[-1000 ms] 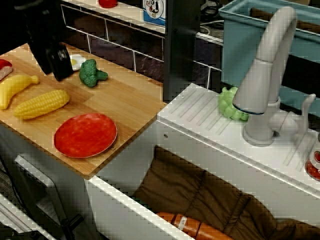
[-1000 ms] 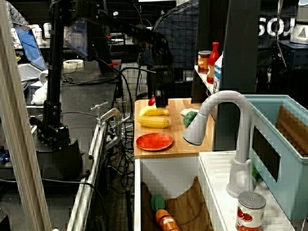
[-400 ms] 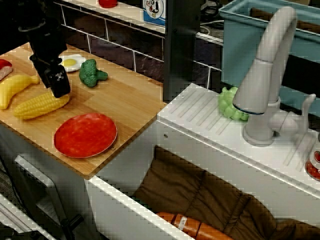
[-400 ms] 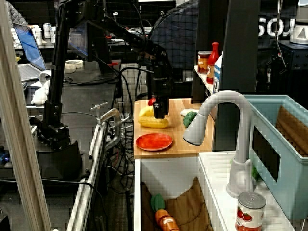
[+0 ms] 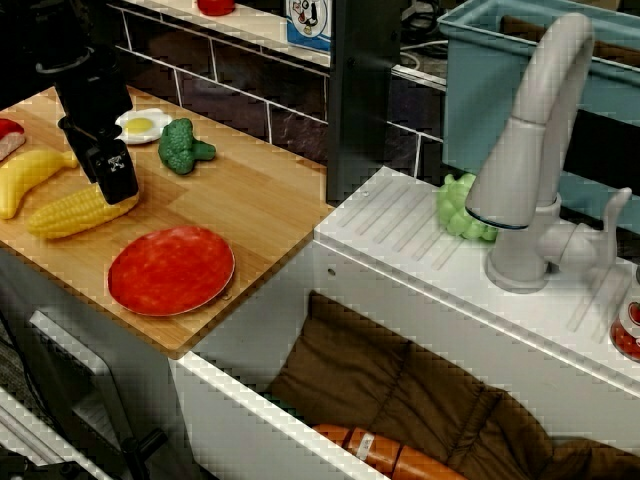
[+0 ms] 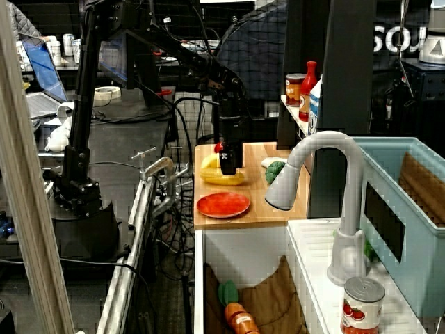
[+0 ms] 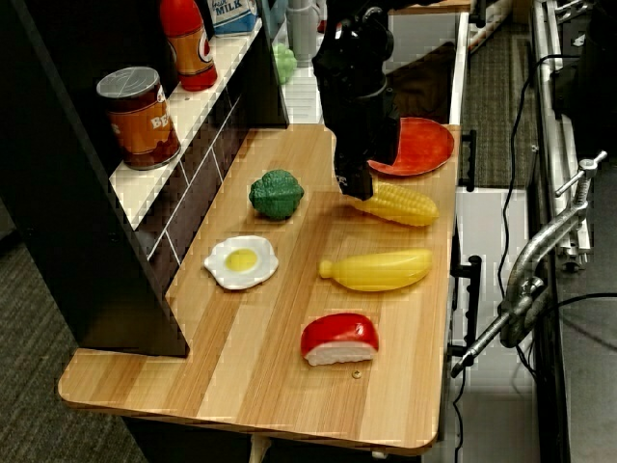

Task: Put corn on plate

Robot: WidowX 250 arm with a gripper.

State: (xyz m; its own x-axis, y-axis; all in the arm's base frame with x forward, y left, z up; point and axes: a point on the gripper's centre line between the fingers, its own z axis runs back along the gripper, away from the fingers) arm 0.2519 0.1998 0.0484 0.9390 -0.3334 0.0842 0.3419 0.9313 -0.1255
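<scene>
Reaching for the corn, the gripper sat at its thick end, jaw state unclear; next, grasp and carry to the plate nearby.

corn: yellow, bumpy kernel rows
plate: red
broccoli: green
bench: light wood grain
claw: black

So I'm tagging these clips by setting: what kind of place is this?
Most likely a toy kitchen set up in a robotics lab: a wooden counter with plastic food like the corn and broccoli, a white sink with faucet, and lab benches with cables behind.
</scene>
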